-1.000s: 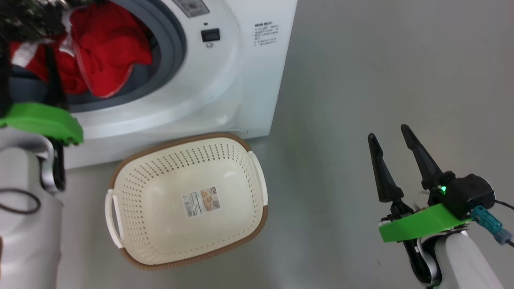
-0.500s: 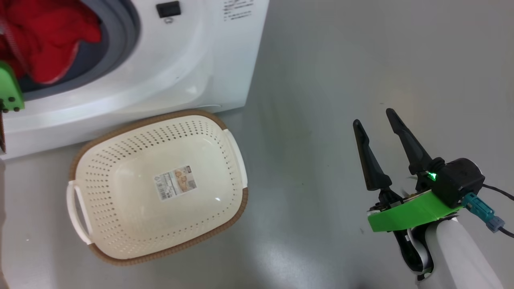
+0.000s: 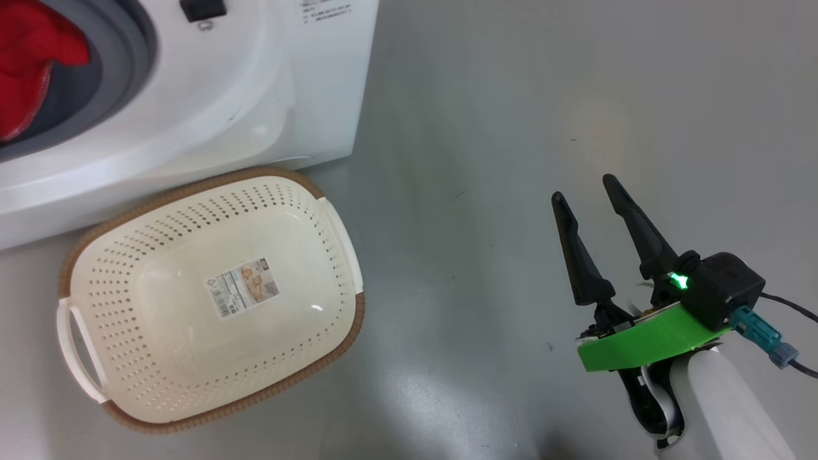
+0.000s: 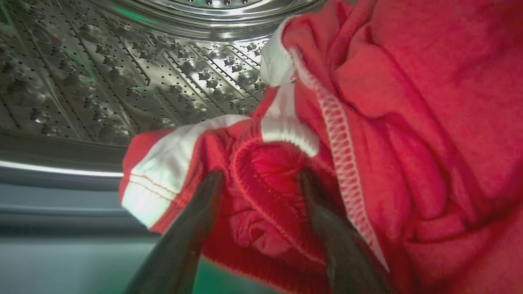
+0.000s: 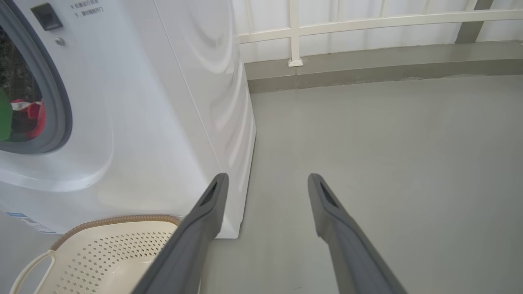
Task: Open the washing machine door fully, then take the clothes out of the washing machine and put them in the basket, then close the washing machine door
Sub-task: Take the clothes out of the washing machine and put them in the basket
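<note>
The clothes (image 4: 408,122) lie inside the washing machine (image 3: 255,96), heaped at the front of its steel drum (image 4: 102,81), with one red fold spilling over the grey ring at the machine's mouth. The left gripper (image 4: 261,179) is pushed into that mouth. Its two fingers are spread wide, one on either side of a bunched red fold with white trim. They straddle the cloth but have not squeezed it, so nothing is held yet. This looks like the set-up for a pinch, aimed at a thick ridge of fabric that is unlikely to slip out.

The basket (image 3: 192,345) sits on the floor (image 3: 511,96) just in front of the machine, below its mouth. It is empty, and probably parked there so a lifted garment only has to travel a short way down.

The right gripper (image 3: 583,188) hovers over bare floor well off to the machine's side, fingers apart and holding nothing. It appears to be kept out of the way of the working arm.
</note>
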Robot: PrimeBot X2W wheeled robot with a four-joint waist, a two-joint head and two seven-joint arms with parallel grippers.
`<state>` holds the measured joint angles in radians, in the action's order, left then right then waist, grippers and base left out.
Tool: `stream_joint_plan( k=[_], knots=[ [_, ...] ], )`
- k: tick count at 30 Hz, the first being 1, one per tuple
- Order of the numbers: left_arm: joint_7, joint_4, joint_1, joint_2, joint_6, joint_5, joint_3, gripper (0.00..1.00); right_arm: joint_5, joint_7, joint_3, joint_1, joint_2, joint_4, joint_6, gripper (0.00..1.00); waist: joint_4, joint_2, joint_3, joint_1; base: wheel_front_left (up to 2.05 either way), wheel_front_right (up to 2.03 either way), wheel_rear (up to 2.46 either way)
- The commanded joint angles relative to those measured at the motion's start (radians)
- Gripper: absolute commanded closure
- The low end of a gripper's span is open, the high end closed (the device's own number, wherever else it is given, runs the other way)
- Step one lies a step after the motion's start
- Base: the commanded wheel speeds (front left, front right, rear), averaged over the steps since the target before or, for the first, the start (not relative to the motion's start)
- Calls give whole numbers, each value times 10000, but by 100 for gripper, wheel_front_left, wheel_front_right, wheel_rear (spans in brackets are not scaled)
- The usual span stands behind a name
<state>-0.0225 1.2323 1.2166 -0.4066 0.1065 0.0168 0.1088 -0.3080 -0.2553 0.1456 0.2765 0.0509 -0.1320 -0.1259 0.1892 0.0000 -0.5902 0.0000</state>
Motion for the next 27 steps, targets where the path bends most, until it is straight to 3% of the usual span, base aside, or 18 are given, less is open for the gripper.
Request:
stream_joint_plan(
  k=[1,3,4,5,6,7,20,27],
  knots=[
    [-221,1,66,-726,98,-44,-69,0,-108,-65,294,102,-7,194,-48,0,86,0,-34,0,0,0,0],
    [-499,128,27,-768,27,9,-60,0,-158,-65,336,100,-7,190,-48,0,147,0,-42,0,0,0,0],
    [-554,157,23,-792,-6,39,-60,16,-181,-65,345,105,-7,192,-48,0,170,0,-51,0,0,0,0],
    [-554,157,23,-792,-6,39,-60,16,-181,-65,345,105,-7,192,-48,0,170,0,-51,0,0,0,0],
    [-560,170,24,-810,-56,48,-37,69,-199,-65,349,112,-7,194,-48,0,188,0,-62,0,0,0,0],
    [-540,178,28,-821,-110,73,-28,100,-211,-65,348,119,-7,196,-48,0,195,0,-67,0,0,0,0],
    [1340,-252,-152,-683,-23,841,-458,100,-227,-65,295,107,-7,119,-48,0,35,0,170,0,0,0,0],
    [2549,-668,-559,-387,-600,1872,-1201,100,-73,-65,197,42,-7,137,-48,0,-127,0,369,0,0,0,0]
  ],
)
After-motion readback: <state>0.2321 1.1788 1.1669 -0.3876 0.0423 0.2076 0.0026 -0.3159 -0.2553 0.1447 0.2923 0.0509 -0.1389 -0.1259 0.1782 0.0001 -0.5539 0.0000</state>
